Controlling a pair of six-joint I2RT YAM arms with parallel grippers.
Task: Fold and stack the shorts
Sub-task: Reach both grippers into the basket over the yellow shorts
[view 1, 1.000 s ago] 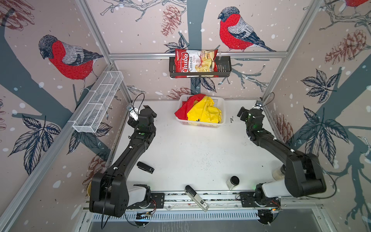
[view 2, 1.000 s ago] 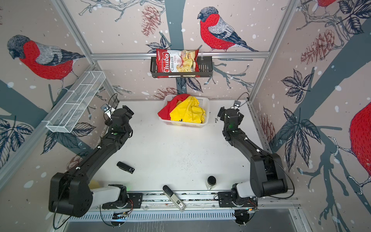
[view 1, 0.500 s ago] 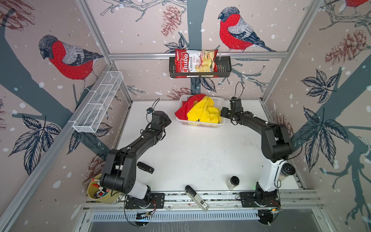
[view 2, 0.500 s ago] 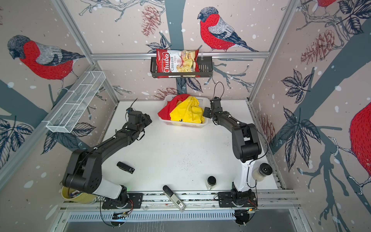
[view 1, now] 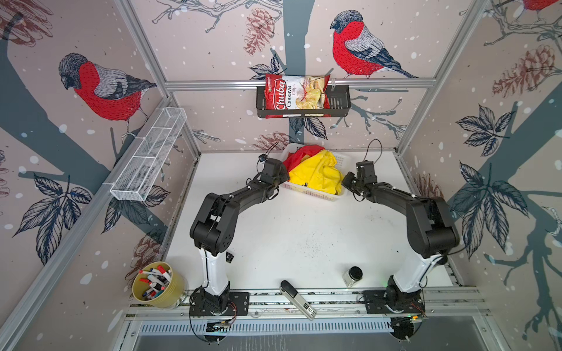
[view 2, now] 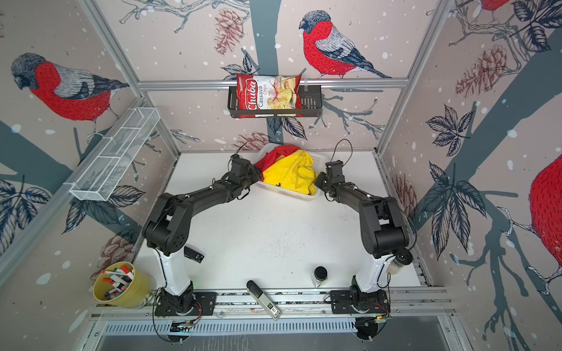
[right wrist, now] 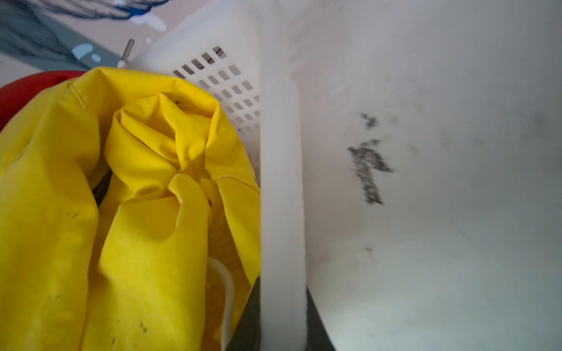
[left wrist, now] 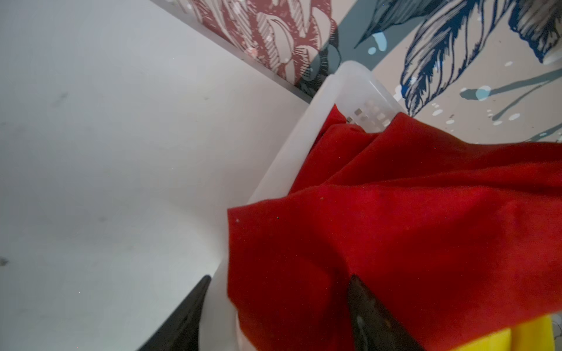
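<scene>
Top view: red shorts (view 1: 299,153) and yellow shorts (view 1: 316,173) are heaped in the white basket (view 1: 313,194) at the far side of the table (view 1: 304,231). The left pincer (view 1: 282,179) and right pincer (view 1: 346,182) are at opposite ends of the basket.

Left wrist: the pincer (left wrist: 279,278) is spread, straddling the basket wall (left wrist: 304,136) and a red flap (left wrist: 395,228).

Right wrist: the pincer (right wrist: 282,304) pinches the basket rim (right wrist: 279,182), with yellow cloth (right wrist: 137,212) beside it.

Likely step: drag the basket nearer. Left should clamp the rim, not just cloth, and both ends should be pulled evenly.

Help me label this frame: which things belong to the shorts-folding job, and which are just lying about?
Job: yellow shorts, red shorts, basket.
Lying about: chips bag, marker cup, jar, wire shelf.
</scene>
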